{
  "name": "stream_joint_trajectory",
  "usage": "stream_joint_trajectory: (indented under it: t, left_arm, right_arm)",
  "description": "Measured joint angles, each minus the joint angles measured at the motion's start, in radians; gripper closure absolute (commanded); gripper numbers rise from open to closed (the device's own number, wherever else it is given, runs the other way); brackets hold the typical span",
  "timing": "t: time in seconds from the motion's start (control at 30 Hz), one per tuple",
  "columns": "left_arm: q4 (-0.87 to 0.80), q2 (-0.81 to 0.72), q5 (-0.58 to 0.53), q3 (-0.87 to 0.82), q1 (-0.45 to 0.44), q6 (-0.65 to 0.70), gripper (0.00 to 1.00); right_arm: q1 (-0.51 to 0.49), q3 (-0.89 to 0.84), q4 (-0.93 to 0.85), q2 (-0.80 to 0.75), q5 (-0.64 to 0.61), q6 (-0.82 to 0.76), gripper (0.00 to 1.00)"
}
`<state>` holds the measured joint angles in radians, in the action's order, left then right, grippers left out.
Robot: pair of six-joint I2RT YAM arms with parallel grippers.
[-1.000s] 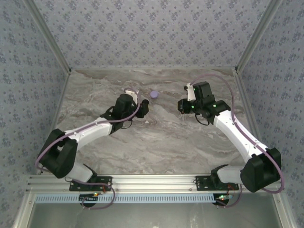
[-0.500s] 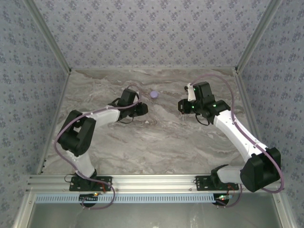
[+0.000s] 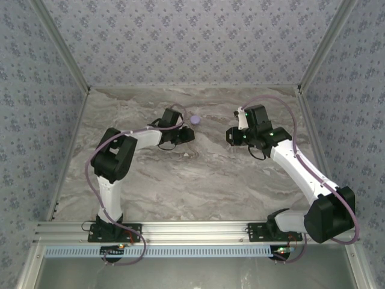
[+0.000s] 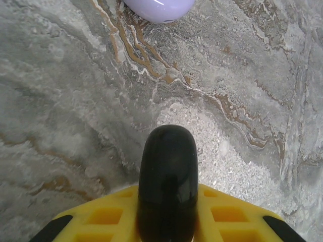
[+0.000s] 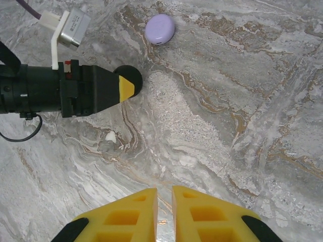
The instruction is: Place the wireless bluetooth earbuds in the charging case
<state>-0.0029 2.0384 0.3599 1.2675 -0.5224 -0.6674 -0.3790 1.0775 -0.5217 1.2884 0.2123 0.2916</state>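
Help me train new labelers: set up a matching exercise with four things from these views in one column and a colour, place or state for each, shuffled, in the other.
Things
1. charging case
2. black disc
3. right gripper
4. table

Descriptions
A. held by the left gripper
B. grey marbled with brown veins
C. lavender, lying free on the table
D. empty, with the fingers almost together

Pairs: 1-C, 2-A, 3-D, 4-B
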Motion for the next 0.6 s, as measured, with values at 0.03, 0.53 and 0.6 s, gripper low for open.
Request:
stream_joint_trajectory:
  t: [0.03,0.53,0.6]
  left_arm:
    - [0.001,0.007,0.006,0.003,0.002,-0.003,0.74]
    - [0.014,0.04,0.044,0.032,0.007,-0.023,0.46]
    - [0.016,0.039,0.047,0.034,0.006,-0.022,0.42]
  right_arm:
    - [0.0,0.0,0.0,0.0,0.0,0.0,0.82]
    - [0.0,0.0,-0.011,0.0,0.0,0.0,0.8]
    - [0.0,0.0,-0.013,0.0,-0.001,0.0,0.79]
